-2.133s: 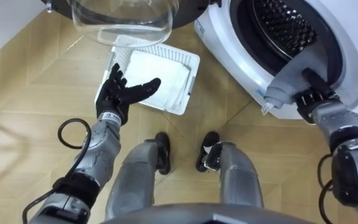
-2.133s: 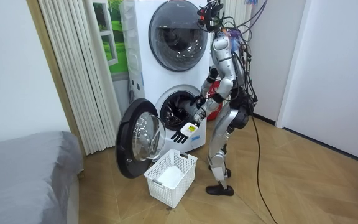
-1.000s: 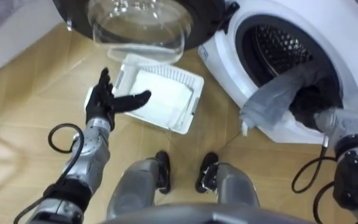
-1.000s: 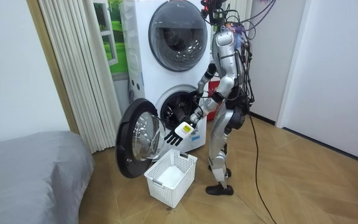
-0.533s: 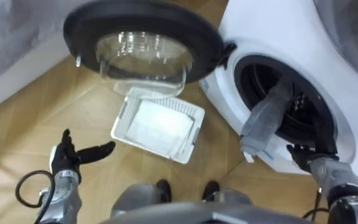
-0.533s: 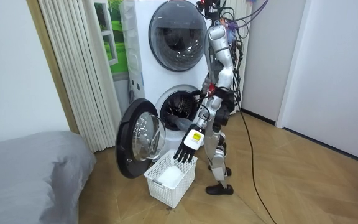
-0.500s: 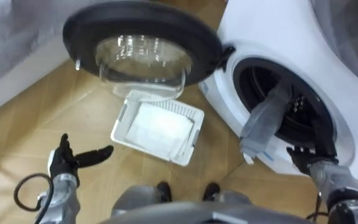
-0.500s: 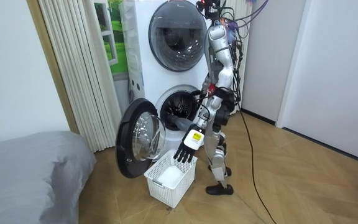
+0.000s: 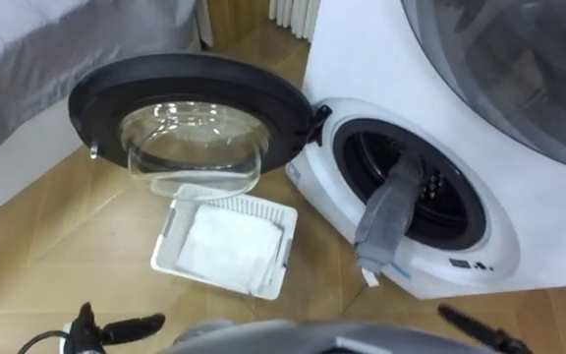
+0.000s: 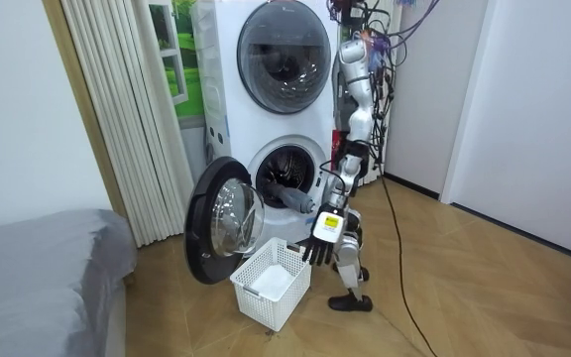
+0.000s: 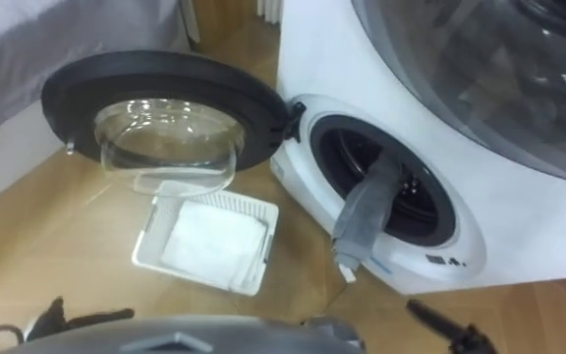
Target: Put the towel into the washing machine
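A grey towel (image 9: 387, 214) hangs half out of the lower washing machine's drum (image 9: 430, 197), its end drooping over the front rim; in the room view the towel (image 10: 292, 196) shows in the same opening. The round door (image 9: 193, 103) stands swung open to the left. My left hand (image 9: 116, 328) shows at the bottom left edge, open with straight fingers, holding nothing. My right hand (image 9: 472, 324) reaches in at the bottom right edge, fingers straight, below the towel and apart from it. In the room view I stand upright before the machine, left hand (image 10: 323, 234) hanging down.
A white slatted basket (image 9: 168, 241) with a white cloth (image 9: 226, 246) in it sits on the wooden floor under the open door. A second machine (image 10: 284, 50) is stacked above. A grey bed (image 10: 38, 278) lies at the room view's left.
I have straightened up from a bend. My right hand has come out of the drum and left the towel hanging there. Both arms have drawn back.
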